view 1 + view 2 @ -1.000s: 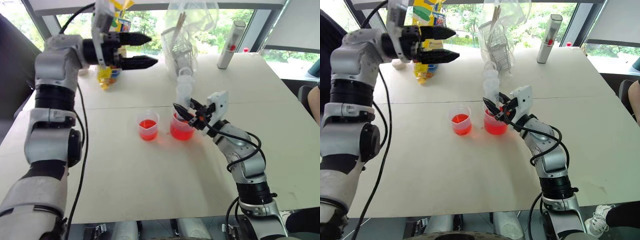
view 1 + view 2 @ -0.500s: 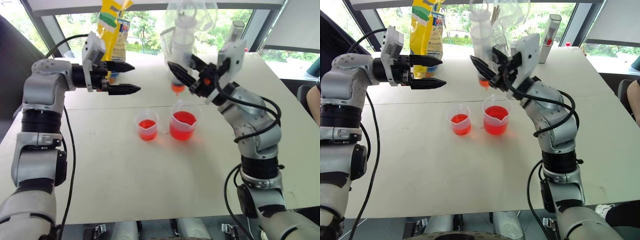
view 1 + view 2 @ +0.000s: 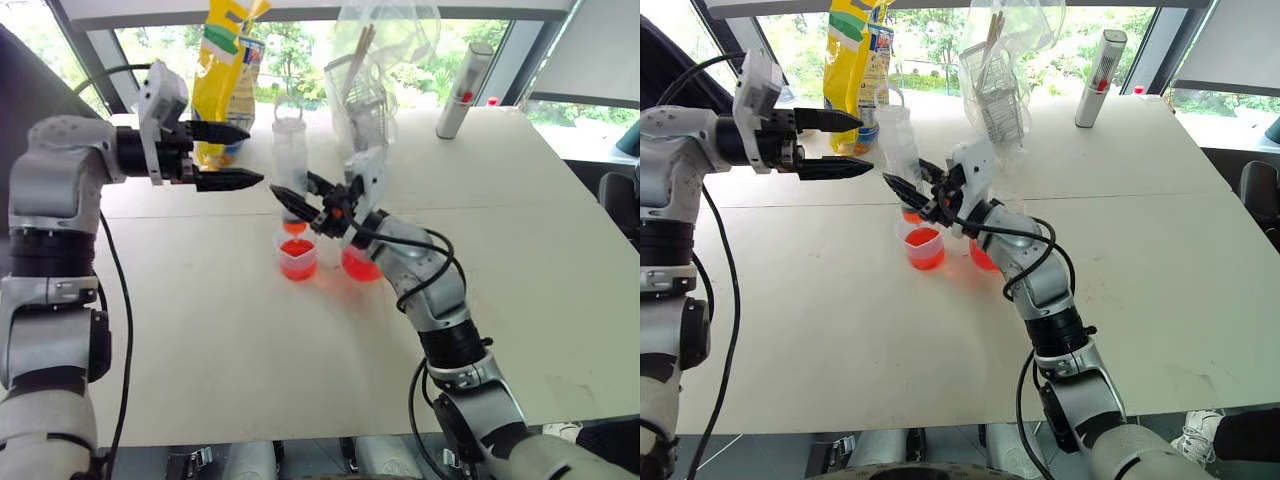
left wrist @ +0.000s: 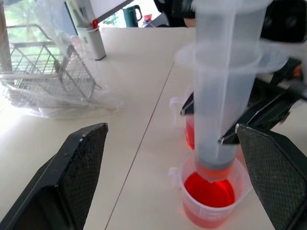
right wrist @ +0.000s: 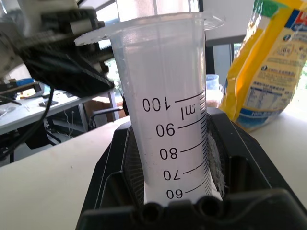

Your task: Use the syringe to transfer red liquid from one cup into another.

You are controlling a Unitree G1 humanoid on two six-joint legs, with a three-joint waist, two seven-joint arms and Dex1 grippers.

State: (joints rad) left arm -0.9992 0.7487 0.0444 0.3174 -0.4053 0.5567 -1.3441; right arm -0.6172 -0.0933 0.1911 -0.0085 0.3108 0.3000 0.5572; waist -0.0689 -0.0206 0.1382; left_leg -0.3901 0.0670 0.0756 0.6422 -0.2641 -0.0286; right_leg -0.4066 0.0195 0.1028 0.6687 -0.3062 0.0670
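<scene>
Syringe [image 3: 290,165] upright over smaller cup [image 3: 297,258], clamped by right end effector [image 3: 305,205]; left end effector [image 3: 232,156] spread apart.

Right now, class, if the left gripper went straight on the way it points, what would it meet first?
Probably the syringe held upright over the smaller cup: it stands ahead between the left gripper's open fingers, though depth is unclear.

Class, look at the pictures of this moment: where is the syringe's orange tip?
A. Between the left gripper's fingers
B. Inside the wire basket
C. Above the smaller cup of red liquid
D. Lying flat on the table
C: the right gripper holds the syringe upright, its tip just above the smaller cup.
</scene>
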